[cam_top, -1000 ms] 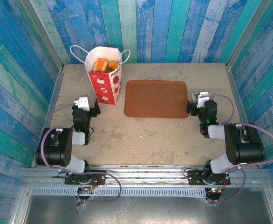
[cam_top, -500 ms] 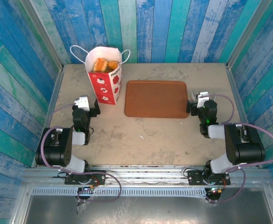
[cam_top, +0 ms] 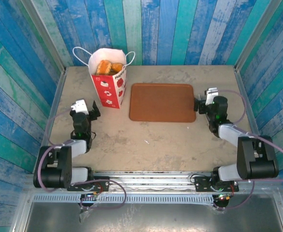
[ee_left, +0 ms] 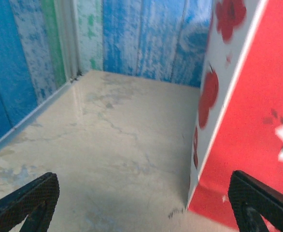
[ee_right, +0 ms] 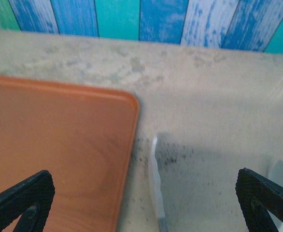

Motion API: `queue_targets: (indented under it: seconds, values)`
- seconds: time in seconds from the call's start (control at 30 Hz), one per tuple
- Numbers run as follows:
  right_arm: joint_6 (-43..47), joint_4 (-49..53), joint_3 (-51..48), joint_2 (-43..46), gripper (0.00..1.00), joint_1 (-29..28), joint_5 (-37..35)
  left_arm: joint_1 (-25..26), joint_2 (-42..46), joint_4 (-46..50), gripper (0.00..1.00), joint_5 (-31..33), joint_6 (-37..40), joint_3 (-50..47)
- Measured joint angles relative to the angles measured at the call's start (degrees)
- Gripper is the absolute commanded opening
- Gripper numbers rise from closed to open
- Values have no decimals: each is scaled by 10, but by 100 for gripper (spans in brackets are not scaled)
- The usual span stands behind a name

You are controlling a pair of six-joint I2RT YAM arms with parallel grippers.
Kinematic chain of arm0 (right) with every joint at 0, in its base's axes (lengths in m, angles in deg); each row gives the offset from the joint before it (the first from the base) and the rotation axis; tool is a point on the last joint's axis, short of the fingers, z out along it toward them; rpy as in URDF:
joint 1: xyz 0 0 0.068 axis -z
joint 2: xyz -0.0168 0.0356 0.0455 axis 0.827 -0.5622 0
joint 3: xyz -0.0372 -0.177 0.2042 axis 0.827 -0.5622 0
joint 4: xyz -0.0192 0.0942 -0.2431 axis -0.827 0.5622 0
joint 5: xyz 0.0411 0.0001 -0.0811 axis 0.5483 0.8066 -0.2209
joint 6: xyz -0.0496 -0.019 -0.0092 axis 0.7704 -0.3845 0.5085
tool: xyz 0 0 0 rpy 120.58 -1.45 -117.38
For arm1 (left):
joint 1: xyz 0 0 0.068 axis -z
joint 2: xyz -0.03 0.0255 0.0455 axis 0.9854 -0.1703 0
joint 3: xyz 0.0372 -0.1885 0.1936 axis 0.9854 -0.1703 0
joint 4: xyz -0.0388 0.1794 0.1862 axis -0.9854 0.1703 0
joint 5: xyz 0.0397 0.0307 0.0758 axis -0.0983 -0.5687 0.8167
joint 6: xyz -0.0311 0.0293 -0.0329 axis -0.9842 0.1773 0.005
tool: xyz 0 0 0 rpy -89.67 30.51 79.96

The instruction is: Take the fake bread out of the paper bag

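The white and red paper bag (cam_top: pixel 108 82) stands upright just left of the flat brown tray (cam_top: pixel 162 102). Lumpy golden fake bread (cam_top: pixel 107 66) sits in its open top, seen from above; the left wrist view shows the bag's smooth red side instead. The left gripper (ee_left: pixel 142 180), left of the tray, holds nothing, fingers wide apart. The right gripper (ee_right: pixel 144 176), by the tray's rounded right corner, gapes wide too.

The paper bag (cam_top: pixel 110 86) stands at the table's (cam_top: pixel 156 140) eleven o'clock, fake bread (cam_top: pixel 107 66) showing in its open top. A brown tray (cam_top: pixel 162 102) lies at its three o'clock. The left gripper (cam_top: pixel 83 107) sits at the bag's seven o'clock, the right gripper (cam_top: pixel 206 99) at the tray's three o'clock edge, not touching.
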Motion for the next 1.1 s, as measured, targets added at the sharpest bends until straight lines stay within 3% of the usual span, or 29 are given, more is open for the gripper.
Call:
queue_targets:
  seconds: [0.2,0.4,0.57,0.8,1.1]
  values:
    - [-103,97,79,37,100,1,85,-4,61,162,94,82,-114,87]
    - [-219,143,193,-13,87,-23,256,-30,77,303,94,33,-158,188]
    - [-284,185,279,-62,83,-101,290,-57,62,406,97,-61,-183,318]
    - [-335,227,410,-122,79,-205,276,-154,-14,439,97,-281,-271,441]
    - [-394,238,567,-235,75,-270,261,-165,-174,435,87,-458,-369,561]
